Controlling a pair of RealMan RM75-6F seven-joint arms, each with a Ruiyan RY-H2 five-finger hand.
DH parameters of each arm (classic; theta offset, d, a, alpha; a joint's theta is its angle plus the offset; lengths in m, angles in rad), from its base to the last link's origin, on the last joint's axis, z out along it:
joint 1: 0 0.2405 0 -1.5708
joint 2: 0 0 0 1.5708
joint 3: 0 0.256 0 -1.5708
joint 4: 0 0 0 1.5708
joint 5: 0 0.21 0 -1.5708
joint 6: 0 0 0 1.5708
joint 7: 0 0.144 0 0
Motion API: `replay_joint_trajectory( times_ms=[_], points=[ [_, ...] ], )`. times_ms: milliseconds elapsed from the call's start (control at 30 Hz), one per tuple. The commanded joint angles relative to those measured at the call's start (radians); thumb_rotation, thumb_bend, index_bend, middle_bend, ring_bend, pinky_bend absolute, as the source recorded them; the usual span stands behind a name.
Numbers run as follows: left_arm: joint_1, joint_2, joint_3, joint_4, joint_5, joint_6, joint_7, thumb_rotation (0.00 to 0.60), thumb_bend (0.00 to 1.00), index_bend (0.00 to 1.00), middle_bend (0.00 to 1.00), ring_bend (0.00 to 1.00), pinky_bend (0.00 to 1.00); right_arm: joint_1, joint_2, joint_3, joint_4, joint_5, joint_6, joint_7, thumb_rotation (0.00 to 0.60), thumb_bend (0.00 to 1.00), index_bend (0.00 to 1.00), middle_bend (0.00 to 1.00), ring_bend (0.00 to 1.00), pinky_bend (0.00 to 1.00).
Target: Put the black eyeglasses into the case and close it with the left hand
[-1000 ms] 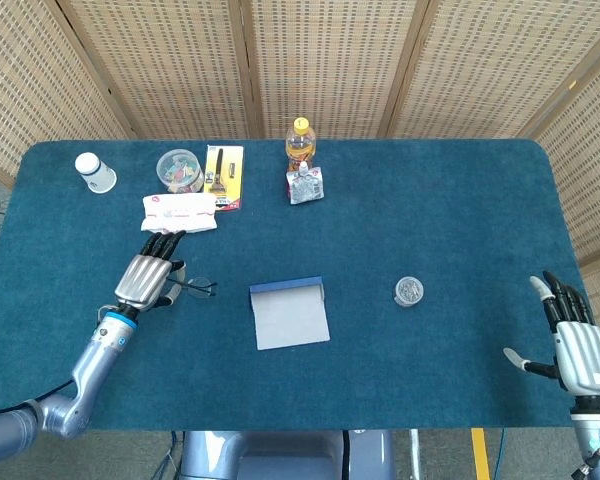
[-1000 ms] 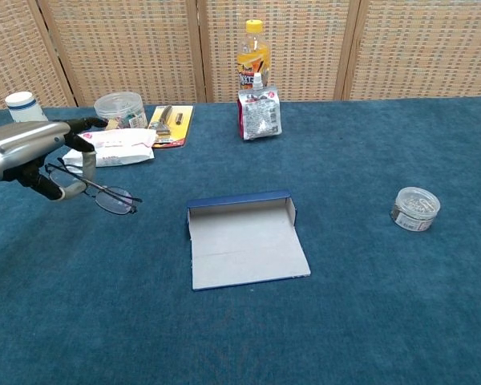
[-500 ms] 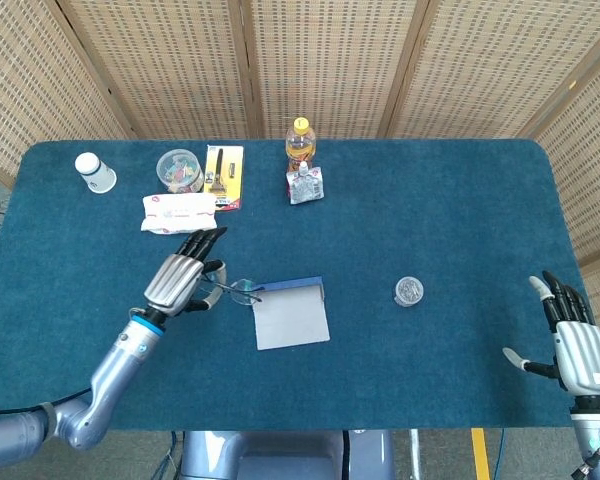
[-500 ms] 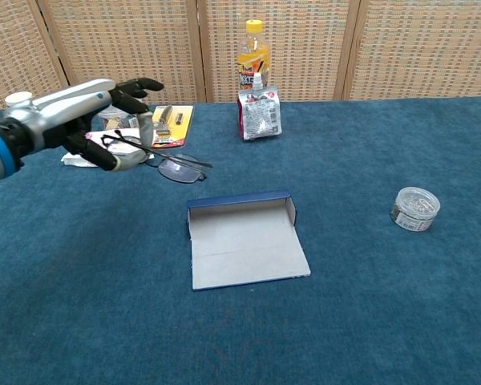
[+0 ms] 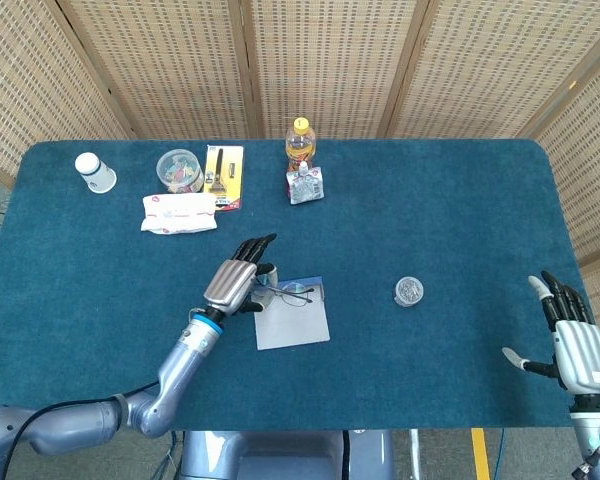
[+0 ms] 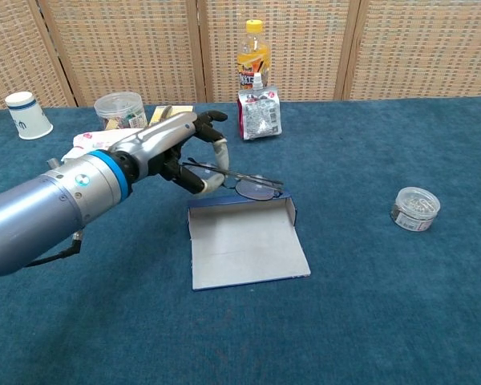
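From the head view, my left robot hand [image 5: 236,283] pinches the black eyeglasses [image 5: 292,294] above the open case [image 5: 290,314] at mid-surface; my right robot hand [image 5: 572,343] rests spread and empty by the right edge. In the chest view, the eyeglasses [image 6: 248,184] hang over the case's [image 6: 244,241] far wall.

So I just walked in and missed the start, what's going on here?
The left robot hand is holding the black eyeglasses over the back edge of the open case, about to set them inside. The case lid lies flat, not yet closed. The right robot hand is idle and open at the table's near right corner.
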Motion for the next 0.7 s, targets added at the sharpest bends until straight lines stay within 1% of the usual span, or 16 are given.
replay_joint_trajectory(
  times_ms=[33,333,600,700],
  points=[
    [-0.016,-0.054,-0.005,0.031,-0.030,-0.005,0.008,0.600,0.48,0.61,0.00,0.00,0.00,-0.001,-0.001,-0.002,0.004,-0.003,0.001,0.005,0.600,0.00,0.00,0.00,0.00,0.00],
    [-0.011,-0.143,0.008,0.099,-0.044,0.042,0.041,0.600,0.48,0.62,0.00,0.00,0.00,0.000,-0.002,-0.003,0.009,-0.007,0.003,0.013,0.600,0.00,0.00,0.00,0.00,0.00],
    [0.001,-0.190,0.015,0.132,-0.056,0.050,0.036,0.600,0.48,0.62,0.00,0.00,0.00,0.000,0.000,-0.004,0.009,-0.007,0.000,0.015,0.600,0.00,0.00,0.00,0.00,0.00],
    [-0.001,-0.209,0.015,0.155,-0.053,0.030,0.003,0.600,0.48,0.62,0.00,0.00,0.00,0.000,0.000,-0.004,0.008,-0.008,0.001,0.014,0.600,0.00,0.00,0.00,0.00,0.00]
  ],
)
